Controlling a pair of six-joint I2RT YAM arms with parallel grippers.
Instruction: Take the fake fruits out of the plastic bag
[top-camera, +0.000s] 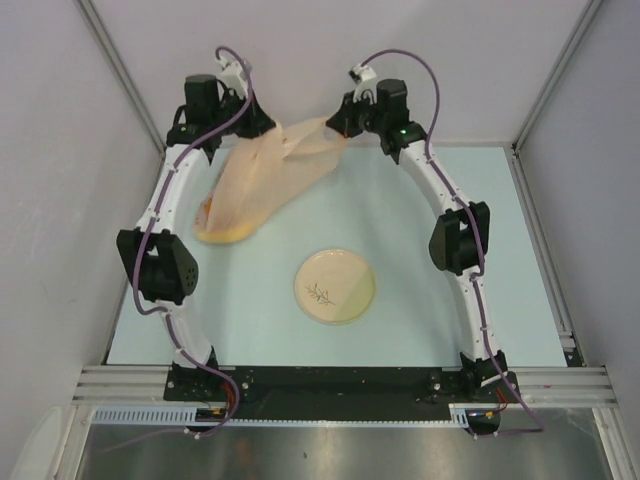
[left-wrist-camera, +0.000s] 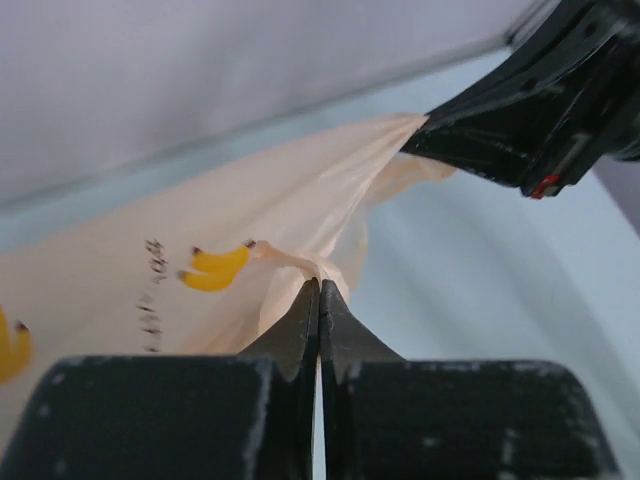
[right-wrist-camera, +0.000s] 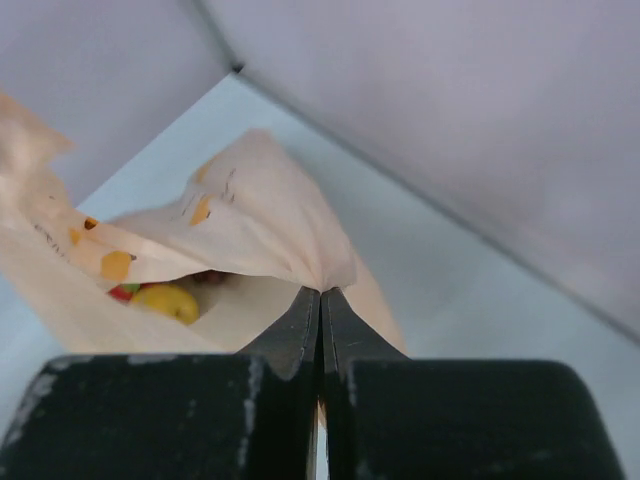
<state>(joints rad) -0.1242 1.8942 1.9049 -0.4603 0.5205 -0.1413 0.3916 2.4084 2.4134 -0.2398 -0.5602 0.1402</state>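
The pale orange plastic bag (top-camera: 262, 185) hangs slanted between my two grippers at the back of the table, its bottom resting on the surface. My left gripper (top-camera: 265, 130) is shut on one side of its mouth, and the left wrist view (left-wrist-camera: 320, 284) shows the film pinched between the tips. My right gripper (top-camera: 338, 130) is shut on the other side, also seen in the right wrist view (right-wrist-camera: 321, 291). Through the open mouth I see a yellow fruit (right-wrist-camera: 170, 301) and a red fruit with a green top (right-wrist-camera: 122, 292) inside. The fruits bulge at the bag's bottom (top-camera: 222, 230).
A round cream plate (top-camera: 335, 286) with a leaf sprig drawing lies in the middle of the pale table. The bag carries printed bananas (left-wrist-camera: 215, 268). White walls stand close behind the grippers. My right gripper's black body (left-wrist-camera: 520, 120) shows in the left wrist view.
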